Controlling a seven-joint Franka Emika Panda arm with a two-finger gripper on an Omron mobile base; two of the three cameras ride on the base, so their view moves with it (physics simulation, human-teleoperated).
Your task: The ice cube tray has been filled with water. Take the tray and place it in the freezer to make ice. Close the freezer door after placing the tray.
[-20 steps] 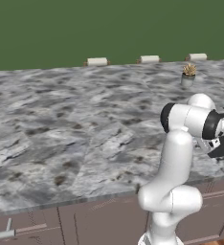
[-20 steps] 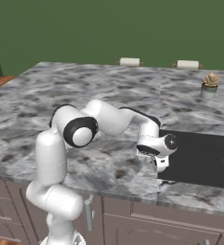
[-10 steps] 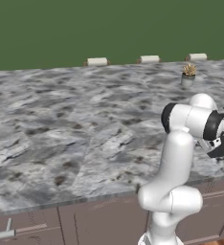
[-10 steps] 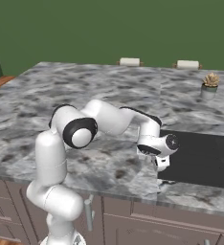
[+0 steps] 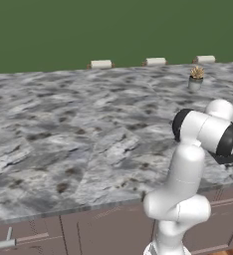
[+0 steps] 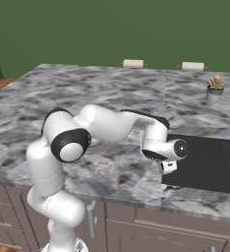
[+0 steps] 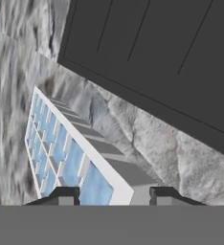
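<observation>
Tray position: ice cube tray [image 7: 68, 153] is tilted above the grey marble counter [image 5: 88, 129], beside the dark cooktop [image 6: 210, 157].
Long axis: in the hand view, runs away from the gripper [image 7: 113, 195].
Water [image 7: 72, 161]: pale blue in cells.
Gripper: tips straddle the tray's near end; contact not discernible.

Even, soft light covers all three rendered views, with no glare and no single clear light source. The marble counter [image 5: 78, 129] looks slightly soft and low in detail (its veining smears toward the near edge). The white robot arm [image 6: 107, 129] shades gently to grey on its underside and casts only a faint shadow. In the hand view the ice cube tray [image 7: 71, 153] looks stretched by perspective, and the dark cooktop [image 7: 157, 52] reads flat and matte.
</observation>
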